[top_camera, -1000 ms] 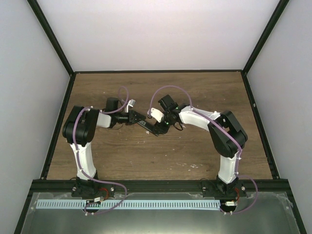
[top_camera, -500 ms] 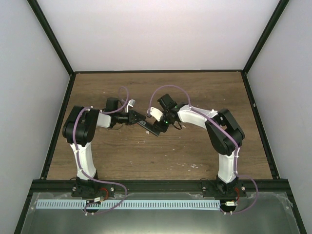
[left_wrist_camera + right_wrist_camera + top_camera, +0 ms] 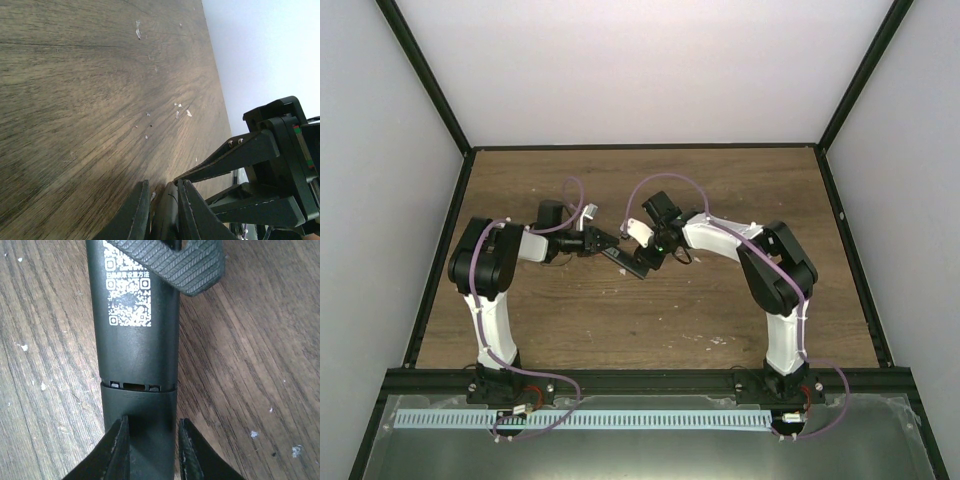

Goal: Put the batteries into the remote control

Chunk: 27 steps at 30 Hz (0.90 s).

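Where the two arms meet at the middle of the table, the remote control [image 3: 137,340] lies low over the wood with its long axis on a diagonal in the top view. One end points to the far left and the other to the near right. Whether it rests on the boards or hangs just above them I cannot tell.

Its plain back faces up, carrying a block of white printed codes [image 3: 127,300]. A cross seam [image 3: 137,385] with small notches divides the longer body from a shorter end section. In the right wrist view the bar runs straight away from the camera, with that shorter section nearest.

The right gripper [image 3: 154,424] has its two fingers drawing in toward the long edges of the shorter section, not yet pinching the bar from the sides. At the far end the left gripper [image 3: 165,189] is closed on the other part of the remote. One ribbed pad [image 3: 185,265] lies across the back above the codes, and the left wrist view shows a thin dark edge squeezed between the narrow fingers.

Around them is the brown wooden table [image 3: 620,320], flecked with small pale specks.
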Available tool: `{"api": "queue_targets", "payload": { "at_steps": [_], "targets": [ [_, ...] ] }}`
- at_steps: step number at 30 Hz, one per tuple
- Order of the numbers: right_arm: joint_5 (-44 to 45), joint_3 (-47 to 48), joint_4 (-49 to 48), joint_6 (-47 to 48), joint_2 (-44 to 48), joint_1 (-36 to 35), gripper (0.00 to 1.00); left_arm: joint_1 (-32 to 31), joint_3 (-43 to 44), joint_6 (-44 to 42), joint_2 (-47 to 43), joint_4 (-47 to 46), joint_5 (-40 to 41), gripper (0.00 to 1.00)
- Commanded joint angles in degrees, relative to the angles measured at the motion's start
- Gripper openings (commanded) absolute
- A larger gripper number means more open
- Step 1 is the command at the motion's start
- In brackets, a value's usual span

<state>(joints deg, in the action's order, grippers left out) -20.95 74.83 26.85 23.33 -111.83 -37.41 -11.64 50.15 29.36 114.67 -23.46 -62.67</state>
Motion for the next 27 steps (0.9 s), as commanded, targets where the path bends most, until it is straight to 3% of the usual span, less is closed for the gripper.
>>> {"api": "queue_targets", "payload": {
  "at_steps": [1,27],
  "targets": [
    [-0.6,2.1,0.4,0.1,-1.5,0.2,0.20,-0.5,-0.6,-3.3,1.4,0.4,1.6,0.00],
    [-3.0,2.0,-3.2,-3.8,-6.0,1.1,0.16,-1.6,-0.9,-3.0,1.2,-0.9,0.6,0.00]
  ]
}}
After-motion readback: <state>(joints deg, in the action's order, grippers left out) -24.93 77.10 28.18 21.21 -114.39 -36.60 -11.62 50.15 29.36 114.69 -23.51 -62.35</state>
